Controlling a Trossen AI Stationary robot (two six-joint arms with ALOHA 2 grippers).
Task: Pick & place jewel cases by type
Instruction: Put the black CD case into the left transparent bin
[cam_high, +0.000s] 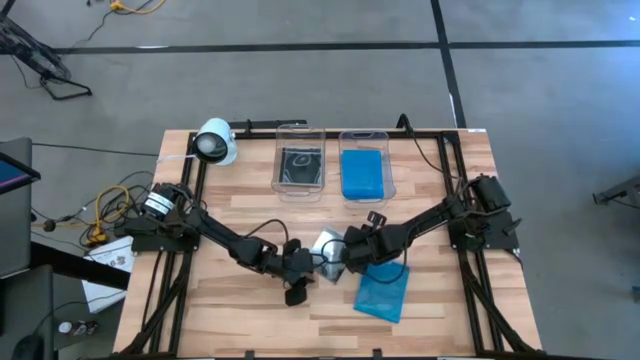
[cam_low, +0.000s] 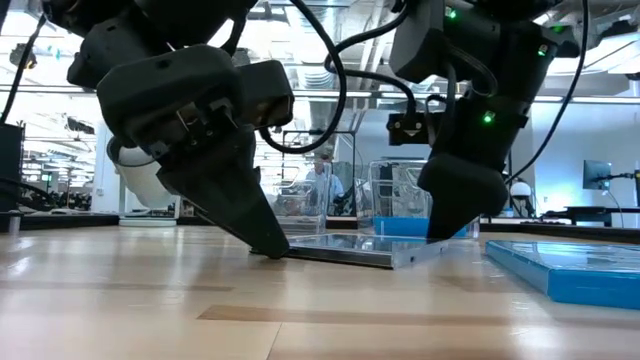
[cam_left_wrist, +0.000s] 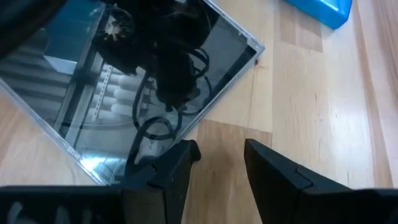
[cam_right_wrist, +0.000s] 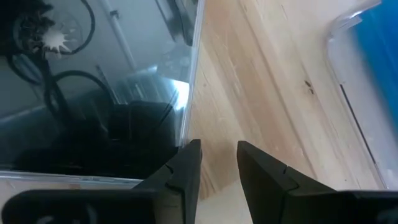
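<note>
Two clear tubs stand side by side near the far edge of the table (cam_high: 250, 300), about at its middle. The left tub (cam_high: 300, 173) holds a dark jewel case (cam_high: 300, 166) that shows a disc ring through its lid. The right tub (cam_high: 366, 176) holds a bright blue jewel case (cam_high: 361, 173) that fills most of its floor.

A clear jewel case (cam_high: 328, 246) lies on the wood around the middle of the table, a little toward the near edge. It is flat and square, with a clear frame and a shiny, mirror-like face that reflects the arms and the ceiling lights. In the low view one side of it seems slightly raised from the table, but I cannot tell this for sure. Another blue jewel case (cam_high: 383, 291), translucent and bright, lies flat just beside it, closer to the near edge and the right side.

The left gripper (cam_high: 297, 262) is low at the left side of the clear case; its fingers (cam_left_wrist: 177, 168) stand apart at the case's edge, holding nothing. The right gripper (cam_high: 350, 252) is at the opposite side of the same case; its fingers (cam_right_wrist: 186, 168) are also apart, one tip at the corner of the case, gripping nothing.
</note>
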